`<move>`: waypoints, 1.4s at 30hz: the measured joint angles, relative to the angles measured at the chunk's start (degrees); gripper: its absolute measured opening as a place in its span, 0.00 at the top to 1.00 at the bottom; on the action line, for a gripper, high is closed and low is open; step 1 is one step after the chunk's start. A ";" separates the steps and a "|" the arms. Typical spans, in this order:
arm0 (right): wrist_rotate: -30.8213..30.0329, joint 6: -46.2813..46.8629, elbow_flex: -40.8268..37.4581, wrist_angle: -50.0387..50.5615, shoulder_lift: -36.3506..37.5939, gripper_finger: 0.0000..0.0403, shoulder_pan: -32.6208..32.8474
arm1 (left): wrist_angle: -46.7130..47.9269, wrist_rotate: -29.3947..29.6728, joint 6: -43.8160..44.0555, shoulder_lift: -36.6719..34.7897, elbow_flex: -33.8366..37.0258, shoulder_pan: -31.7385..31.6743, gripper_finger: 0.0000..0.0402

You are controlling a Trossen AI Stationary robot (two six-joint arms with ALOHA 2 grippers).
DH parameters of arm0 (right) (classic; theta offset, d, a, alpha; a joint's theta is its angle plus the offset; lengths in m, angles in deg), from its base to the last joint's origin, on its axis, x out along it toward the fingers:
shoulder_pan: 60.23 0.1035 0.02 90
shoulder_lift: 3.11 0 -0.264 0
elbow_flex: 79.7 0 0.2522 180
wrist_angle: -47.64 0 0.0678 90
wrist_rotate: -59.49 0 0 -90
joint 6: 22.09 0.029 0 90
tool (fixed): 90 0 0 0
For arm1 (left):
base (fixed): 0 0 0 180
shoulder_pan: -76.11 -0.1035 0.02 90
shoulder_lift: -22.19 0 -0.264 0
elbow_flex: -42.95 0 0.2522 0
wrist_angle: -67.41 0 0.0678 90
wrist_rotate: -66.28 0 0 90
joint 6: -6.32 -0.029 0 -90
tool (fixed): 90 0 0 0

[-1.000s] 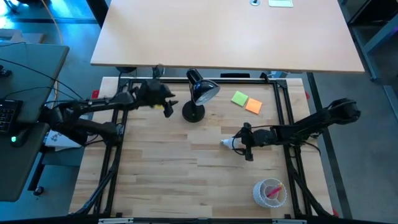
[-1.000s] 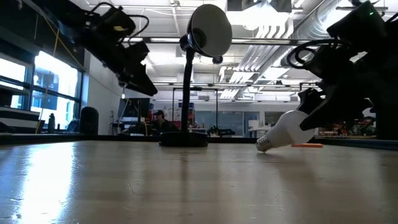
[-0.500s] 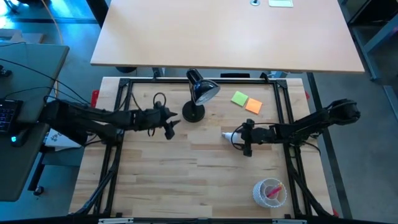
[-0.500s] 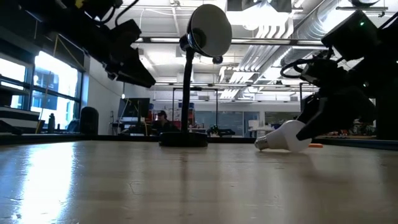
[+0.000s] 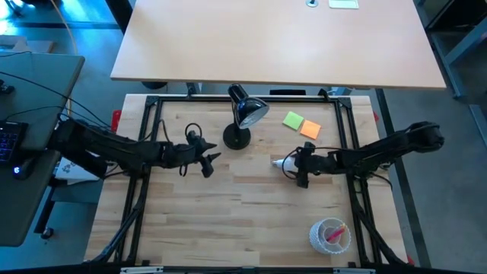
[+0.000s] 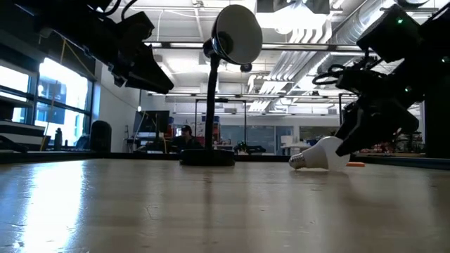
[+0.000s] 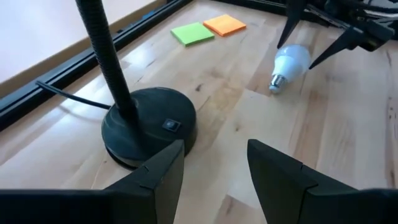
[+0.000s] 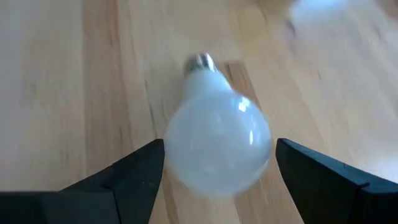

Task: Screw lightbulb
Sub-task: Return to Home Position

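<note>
Lightbulb (image 5: 282, 162) on its side on table (image 5: 228, 221), right of lamp (image 5: 237, 138) base, apart from it, screw end toward lamp side. Right gripper (image 5: 294, 167) low at globe end, farther from lamp; fingers spread wide either side of globe, not clamping it. Left gripper (image 5: 208, 157) just left of lamp base, above tabletop; fingers parted, holding nothing. Green note (image 5: 293, 120) and orange note (image 5: 310, 129) right of lamp head.

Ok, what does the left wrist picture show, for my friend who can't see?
A white lightbulb lies on its side on the wooden table, between the open fingers of the right gripper. Nearer, the black lamp base stands ahead of the open left gripper, with a green sticky note and an orange sticky note beyond.
</note>
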 joint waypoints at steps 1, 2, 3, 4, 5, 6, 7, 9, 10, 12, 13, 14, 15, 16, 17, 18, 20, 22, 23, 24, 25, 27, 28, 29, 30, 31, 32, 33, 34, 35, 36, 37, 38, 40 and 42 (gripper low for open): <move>0.01 1.14 0.98 3.38 0.26 0.24 0.00 | 0.04 0.49 0.11 0.00 0.00 0.42 0.58; 0.01 2.56 2.19 7.02 0.56 0.24 0.00 | 0.03 1.04 0.31 0.00 0.00 0.89 0.58; 0.02 4.09 3.52 10.67 0.93 0.24 0.00 | 0.01 1.80 0.57 0.00 0.00 1.29 0.58; 0.02 5.82 4.83 14.57 1.26 0.24 0.02 | 0.05 2.55 0.94 0.00 0.00 1.67 0.58; 0.04 7.67 6.18 18.43 1.51 0.24 0.00 | 0.01 3.23 1.16 0.02 0.00 2.03 0.58; 0.10 9.73 7.50 22.42 1.85 0.24 0.01 | 0.03 3.71 1.47 0.02 0.00 2.38 0.58; 0.10 11.63 8.73 25.81 2.17 0.24 0.02 | 0.05 4.06 1.53 0.02 0.00 2.71 0.58; 0.19 14.28 10.94 30.00 2.67 0.24 0.30 | 0.03 4.23 1.65 0.02 0.00 3.40 0.58; 0.13 14.79 11.78 31.44 2.86 0.24 0.71 | 0.03 4.25 1.99 0.02 0.00 3.78 0.58; 0.13 14.81 12.88 32.64 3.13 0.24 1.90 | 0.00 4.70 2.68 0.02 0.00 4.72 0.58; 0.09 14.25 13.17 32.29 3.26 0.24 2.59 | 0.05 5.33 2.92 0.02 0.00 5.29 0.58; -0.17 13.99 13.26 31.73 3.47 0.24 3.36 | 0.05 6.17 2.99 0.02 0.00 5.92 0.58; -0.62 13.93 13.26 31.02 3.56 0.24 4.10 | 0.05 7.12 3.04 0.02 0.00 6.57 0.58; -1.08 13.96 13.26 30.01 3.58 0.24 4.85 | -0.11 8.23 3.05 0.02 0.06 7.28 0.58; -1.52 14.13 13.19 29.03 3.67 0.24 5.70 | -1.13 9.36 3.04 0.02 0.47 8.03 0.58; -1.71 14.28 13.00 27.78 3.84 0.24 6.55 | -2.30 10.44 2.87 0.02 1.16 8.69 0.58; -1.82 14.03 12.88 24.86 4.19 0.24 8.54 | -8.39 11.06 1.54 0.06 3.63 9.97 0.58; -2.22 13.47 12.88 22.29 4.84 0.24 10.61 | -16.60 10.20 0.35 0.04 7.05 11.23 0.58; -2.78 13.01 12.88 21.33 5.25 0.24 11.61 | -21.54 8.92 -0.17 0.05 9.05 11.83 0.58; -3.00 12.75 12.88 20.30 5.81 0.24 12.50 | -26.56 7.82 -0.75 0.07 11.20 12.35 0.58; -3.06 12.64 12.88 19.53 6.52 0.24 13.29 | -31.88 6.77 -1.48 0.05 13.42 12.89 0.58; -3.10 12.42 12.86 18.11 8.28 0.24 14.59 | -41.97 4.47 -2.35 0.04 17.46 13.52 0.58; -2.70 12.36 12.86 17.29 9.29 0.24 15.16 | -46.39 3.06 -2.45 0.04 19.24 13.69 0.58; -1.87 12.24 12.86 16.67 10.46 0.24 15.68 | -50.17 2.01 -2.49 0.04 20.81 13.82 0.58; -0.81 11.79 12.85 16.15 11.76 0.24 16.15 | -53.00 1.30 -2.61 0.04 21.89 13.99 0.58; 0.36 11.01 12.84 15.29 13.13 0.24 16.58 | -55.44 0.96 -3.23 0.06 22.53 14.17 0.58; 1.66 9.88 12.84 14.39 14.69 0.24 17.07 | -57.67 0.92 -4.25 0.04 22.96 14.20 0.58; 2.37 8.63 12.84 14.12 16.41 0.24 17.52 | -59.37 0.83 -5.47 0.04 23.20 14.20 0.58; 2.68 7.30 12.84 14.12 18.39 0.24 17.84 | -60.55 0.47 -6.76 0.04 23.30 14.05 0.58; 2.78 6.01 12.84 14.31 20.49 0.24 17.93 | -61.18 -0.43 -8.06 0.02 23.30 13.63 0.58; 2.71 5.13 12.84 14.91 22.75 0.24 17.88 | -61.62 -1.96 -9.30 -0.01 23.32 12.91 0.58; 2.52 4.45 12.84 16.07 25.37 0.24 17.59 | -62.29 -3.98 -10.19 -0.07 23.36 11.98 0.58; 2.42 3.66 12.84 17.65 28.01 0.25 17.27 | -62.86 -6.13 -10.68 -0.11 23.32 11.00 0.58; 2.37 3.33 12.84 21.27 33.71 0.27 16.51 | -62.43 -9.90 -11.48 -0.45 23.35 8.45 0.58; 2.35 3.47 12.82 25.69 39.61 0.28 15.66 | -62.92 -13.24 -11.81 -0.91 24.17 5.29 0.58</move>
